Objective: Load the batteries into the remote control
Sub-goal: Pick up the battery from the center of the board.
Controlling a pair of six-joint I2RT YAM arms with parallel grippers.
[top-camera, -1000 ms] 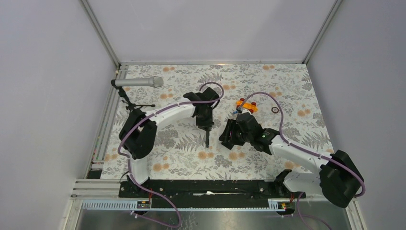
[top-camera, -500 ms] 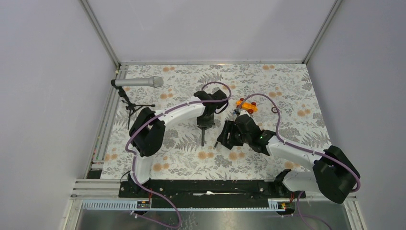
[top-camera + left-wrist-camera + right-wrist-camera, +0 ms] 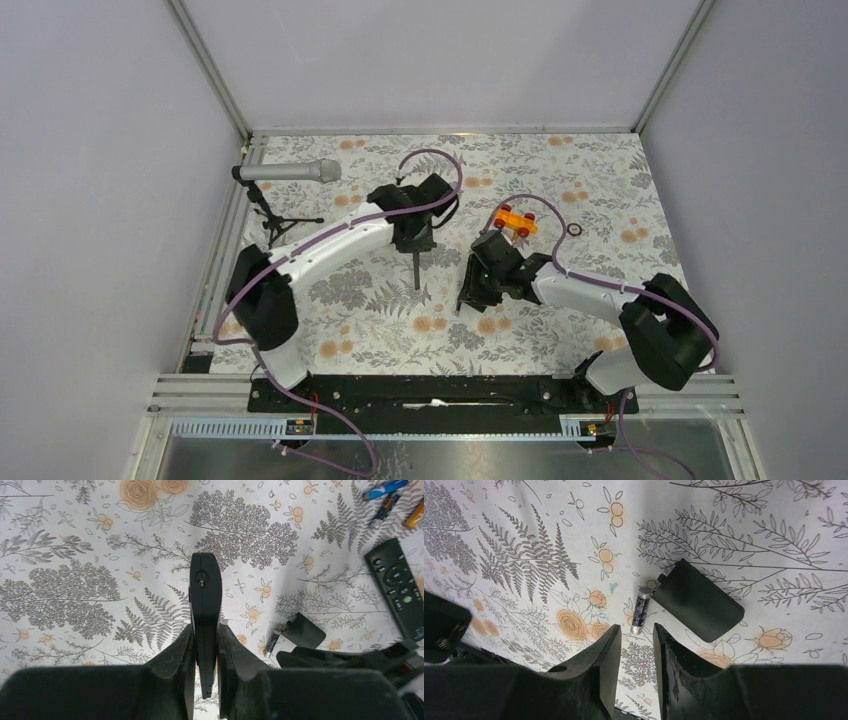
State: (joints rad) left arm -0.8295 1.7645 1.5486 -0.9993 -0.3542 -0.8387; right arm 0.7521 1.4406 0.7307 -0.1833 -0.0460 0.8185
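Observation:
My left gripper (image 3: 205, 645) is shut on the remote control (image 3: 205, 590), a slim black bar held edge-on above the mat; the gripper (image 3: 414, 243) and the remote (image 3: 417, 270) also show in the top view. One dark battery (image 3: 640, 609) lies on the mat beside the small black cover (image 3: 699, 600). My right gripper (image 3: 636, 635) is open and empty, its tips just short of that battery. It sits at mid-table in the top view (image 3: 470, 295). Three more batteries (image 3: 384, 505) lie further off.
A second black remote (image 3: 400, 587) lies button-face up by the right arm. An orange toy block with red knobs (image 3: 514, 220) and a small black ring (image 3: 573, 229) lie behind the right gripper. A microphone (image 3: 290, 172) on a small tripod stands at the far left.
My left arm has swung the remote a little back and to the left. My right gripper has come down low over the mat by the battery.

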